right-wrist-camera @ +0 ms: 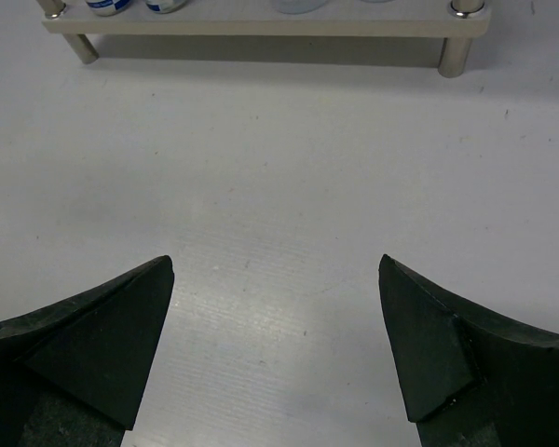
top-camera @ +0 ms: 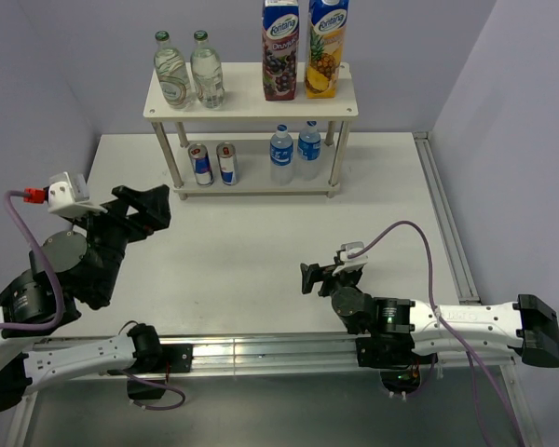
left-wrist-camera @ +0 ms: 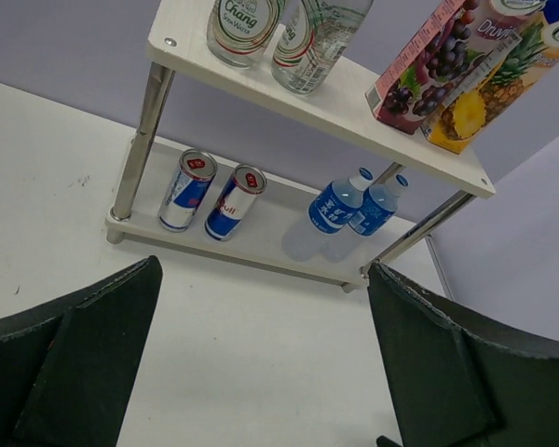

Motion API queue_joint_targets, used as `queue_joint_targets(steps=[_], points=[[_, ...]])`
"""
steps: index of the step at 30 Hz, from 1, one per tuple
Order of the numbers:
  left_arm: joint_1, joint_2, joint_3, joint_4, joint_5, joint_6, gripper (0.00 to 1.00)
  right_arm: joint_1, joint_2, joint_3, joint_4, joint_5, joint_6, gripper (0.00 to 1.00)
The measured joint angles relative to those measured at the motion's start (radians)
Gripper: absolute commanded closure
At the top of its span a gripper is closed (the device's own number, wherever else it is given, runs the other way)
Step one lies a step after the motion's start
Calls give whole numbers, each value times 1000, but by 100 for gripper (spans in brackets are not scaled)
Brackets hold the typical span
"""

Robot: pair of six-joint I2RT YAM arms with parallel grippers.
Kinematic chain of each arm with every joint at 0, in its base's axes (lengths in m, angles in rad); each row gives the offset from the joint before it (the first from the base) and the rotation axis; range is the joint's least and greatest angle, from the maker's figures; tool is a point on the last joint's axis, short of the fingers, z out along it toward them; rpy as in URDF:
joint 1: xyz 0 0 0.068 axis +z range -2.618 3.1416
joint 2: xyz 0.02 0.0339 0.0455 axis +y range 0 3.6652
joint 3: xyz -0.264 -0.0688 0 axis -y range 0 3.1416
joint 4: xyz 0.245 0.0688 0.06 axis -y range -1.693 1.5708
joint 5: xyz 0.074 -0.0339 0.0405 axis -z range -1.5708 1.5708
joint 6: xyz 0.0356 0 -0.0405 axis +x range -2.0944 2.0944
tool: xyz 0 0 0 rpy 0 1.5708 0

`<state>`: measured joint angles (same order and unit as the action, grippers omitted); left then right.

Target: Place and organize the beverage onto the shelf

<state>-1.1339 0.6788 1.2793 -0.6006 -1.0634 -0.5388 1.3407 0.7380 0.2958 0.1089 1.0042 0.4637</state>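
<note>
The shelf point(top-camera: 252, 110) stands at the back of the table. On its top board are two green-capped glass bottles point(top-camera: 172, 73) point(top-camera: 207, 71). On the lower board two cans point(top-camera: 200, 164) point(top-camera: 227, 163) stand left of two blue-capped water bottles point(top-camera: 281, 154) point(top-camera: 308, 147). My left gripper point(top-camera: 154, 207) hangs open and empty in front of the shelf's left end; its wrist view looks down at the cans point(left-wrist-camera: 186, 190) and water bottles point(left-wrist-camera: 334, 205). Low over the table's middle, my right gripper point(right-wrist-camera: 276, 264) is open and empty, facing the shelf's lower board point(right-wrist-camera: 261, 26).
Two tall juice cartons point(top-camera: 280, 48) point(top-camera: 326, 47) stand on the right half of the top board. A metal rail point(top-camera: 447, 223) runs along the table's right edge. Grey walls close in at the back and sides.
</note>
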Motion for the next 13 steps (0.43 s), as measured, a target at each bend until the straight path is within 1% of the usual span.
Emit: queue_joint_targets(steps=[13], points=[[0, 8, -15, -17, -31, 27, 0, 0, 1, 0, 0, 0, 0, 3]])
